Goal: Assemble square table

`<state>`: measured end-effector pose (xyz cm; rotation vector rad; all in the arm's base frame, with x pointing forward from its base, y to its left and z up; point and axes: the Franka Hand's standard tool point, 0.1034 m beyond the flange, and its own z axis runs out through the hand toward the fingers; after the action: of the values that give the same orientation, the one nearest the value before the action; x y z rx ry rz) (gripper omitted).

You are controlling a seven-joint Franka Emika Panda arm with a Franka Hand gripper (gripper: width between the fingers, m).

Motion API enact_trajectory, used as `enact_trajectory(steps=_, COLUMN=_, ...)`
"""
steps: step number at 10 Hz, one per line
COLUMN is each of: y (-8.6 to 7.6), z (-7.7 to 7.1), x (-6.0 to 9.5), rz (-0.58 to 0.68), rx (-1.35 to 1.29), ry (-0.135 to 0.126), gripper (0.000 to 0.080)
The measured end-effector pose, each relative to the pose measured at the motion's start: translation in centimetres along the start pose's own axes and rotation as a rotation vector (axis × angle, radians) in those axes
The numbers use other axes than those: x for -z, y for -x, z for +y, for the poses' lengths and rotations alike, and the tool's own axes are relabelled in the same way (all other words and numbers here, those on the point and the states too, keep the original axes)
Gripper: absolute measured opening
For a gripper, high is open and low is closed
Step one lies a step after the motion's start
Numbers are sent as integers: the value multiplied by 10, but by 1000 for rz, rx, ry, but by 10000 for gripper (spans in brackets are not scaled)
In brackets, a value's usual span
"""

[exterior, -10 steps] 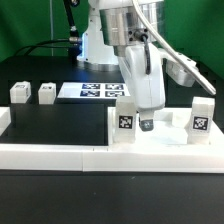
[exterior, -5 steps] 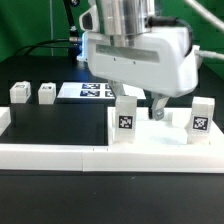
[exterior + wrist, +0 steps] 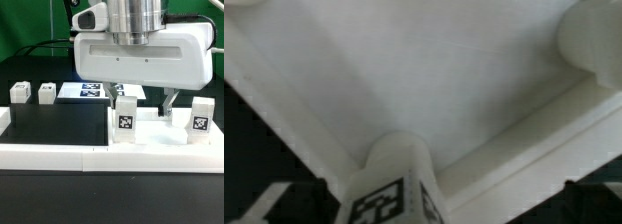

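**Exterior view:** The robot's jaws hang spread wide over the white square plastic tray (image 3: 150, 137), with one dark finger (image 3: 169, 102) reaching down towards the tray's floor. The finger does not touch the floor. A white tagged plastic leg (image 3: 125, 120) stands upright at the tray's near corner on the exterior view's left. A second white tagged leg (image 3: 200, 117) stands upright at the near corner on the exterior view's right. Two loose legs, an outer small white leg (image 3: 18, 92) and an inner small white leg (image 3: 46, 93), sit on the black tabletop (image 3: 55, 125), well apart from the tray on the exterior view's left. The flat white marker board (image 3: 95, 91) lies behind the tray. The long low white border rail (image 3: 50, 155) runs just in front of it.

**Wrist view:** The tray's bare floor (image 3: 438, 80) fills most of the frame, edged by its low rim. A round corner socket (image 3: 592, 35) sits at one corner of the tray. One tagged upright leg (image 3: 393, 190) rises just inside the rim, and the tabletop (image 3: 246, 140) shows dark outside the rim.
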<state>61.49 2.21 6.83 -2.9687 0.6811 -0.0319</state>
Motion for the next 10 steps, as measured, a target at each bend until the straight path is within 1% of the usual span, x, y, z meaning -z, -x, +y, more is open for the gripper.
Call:
enact_trajectory(steps=1, y=-4, z=9, x=-2, rz=3, rx=132, ry=12, gripper=649)
enact_trajectory(steps=2, y=-6, z=13, x=-1, rz=5, rx=221, ry=17, gripper=649)
enact_trajectory(steps=3, y=-9, z=13, x=2, rz=12, rx=321, ry=28, gripper=649)
enact_trajectory(steps=4, y=-10, z=10, x=3, rz=17, rx=331, ry=28, gripper=649)
enact_trajectory(steps=6, y=-9, z=10, x=2, rz=15, rx=304, ry=28, gripper=649)
enact_trajectory(steps=7, y=-9, z=10, x=2, rz=15, rx=294, ry=28, gripper=535)
enact_trajectory(steps=8, y=-9, z=10, x=1, rz=16, rx=211, ry=27, gripper=535)
enact_trajectory(steps=9, y=-9, z=11, x=1, rz=16, rx=144, ry=27, gripper=354)
enact_trajectory(steps=10, y=-9, z=12, x=1, rz=16, rx=97, ry=28, gripper=291)
